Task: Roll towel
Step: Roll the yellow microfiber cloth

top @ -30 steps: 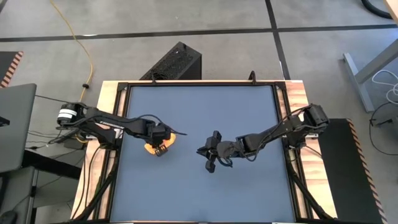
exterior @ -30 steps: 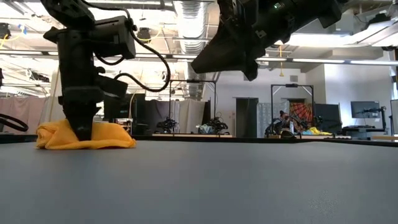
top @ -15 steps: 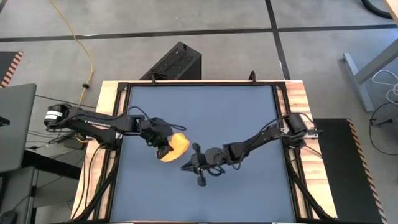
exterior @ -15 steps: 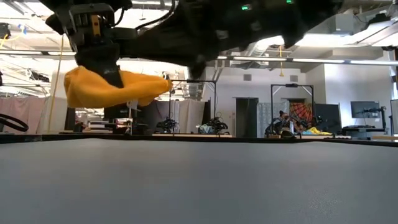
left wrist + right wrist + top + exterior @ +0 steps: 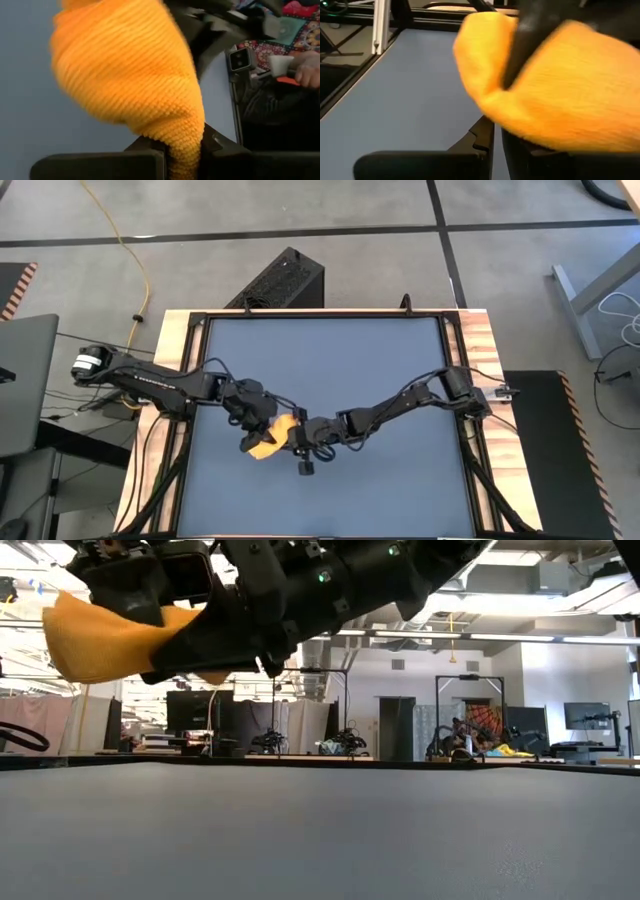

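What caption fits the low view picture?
Left hand holds the yellow towel above the table, right hand alongside.

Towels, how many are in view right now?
1. The towel hangs bunched above the table, pinched in the left tool, with the right tool against its other side. None seems hidden.

We see a table (image 5: 330, 355) with a flat blue-grey top, a black frame around this top, light wooden strips along its left and right sides, the table standing on a grey floor (image 5: 330, 250) with dark seams
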You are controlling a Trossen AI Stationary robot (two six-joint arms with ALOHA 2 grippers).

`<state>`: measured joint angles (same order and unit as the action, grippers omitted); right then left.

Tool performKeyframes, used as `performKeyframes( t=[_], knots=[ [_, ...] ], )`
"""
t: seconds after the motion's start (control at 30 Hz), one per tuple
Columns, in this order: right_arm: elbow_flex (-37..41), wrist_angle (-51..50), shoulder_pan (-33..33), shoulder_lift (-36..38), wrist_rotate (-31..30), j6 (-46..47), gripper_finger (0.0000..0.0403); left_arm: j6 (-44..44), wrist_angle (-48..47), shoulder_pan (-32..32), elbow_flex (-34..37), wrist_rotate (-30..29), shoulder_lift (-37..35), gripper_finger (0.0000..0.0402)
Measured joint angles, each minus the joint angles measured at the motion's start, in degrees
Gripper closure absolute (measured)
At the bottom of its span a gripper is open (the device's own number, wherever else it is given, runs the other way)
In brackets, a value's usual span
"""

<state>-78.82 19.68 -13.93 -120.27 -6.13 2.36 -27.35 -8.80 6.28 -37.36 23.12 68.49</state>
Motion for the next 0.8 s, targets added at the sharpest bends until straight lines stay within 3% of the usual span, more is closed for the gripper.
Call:
performKeyframes(
  t=[0.17, 0.43, 0.53, 0.67, 0.8],
  knots=[
    [0.0, -0.1, 0.6, 0.1, -0.1, 0.6, 0.0343, 0.1, 5.2, 1.8, 0.0, 0.2, 0.0, 0.0377],
    [0.0, -1.1, 0.7, 0.1, -7.1, -1.1, 0.0343, -1.0, 9.6, 2.9, 0.0, 1.1, 0.0, 0.0377],
    [0.0, -8.5, 0.2, 1.5, -10.0, -2.2, 0.0343, -2.8, 7.7, 2.6, 0.0, 2.1, -0.2, 0.0377],
    [0.0, -23.6, -0.8, 6.3, -15.6, 0.2, 0.0343, -3.4, -3.3, 1.0, -1.0, 1.7, -3.4, 0.0377],
    [0.0, -31.8, -1.7, 10.8, -17.0, 3.5, 0.0343, -1.1, -25.8, -0.7, -7.4, -7.2, -7.2, 0.0377]
  ],
)
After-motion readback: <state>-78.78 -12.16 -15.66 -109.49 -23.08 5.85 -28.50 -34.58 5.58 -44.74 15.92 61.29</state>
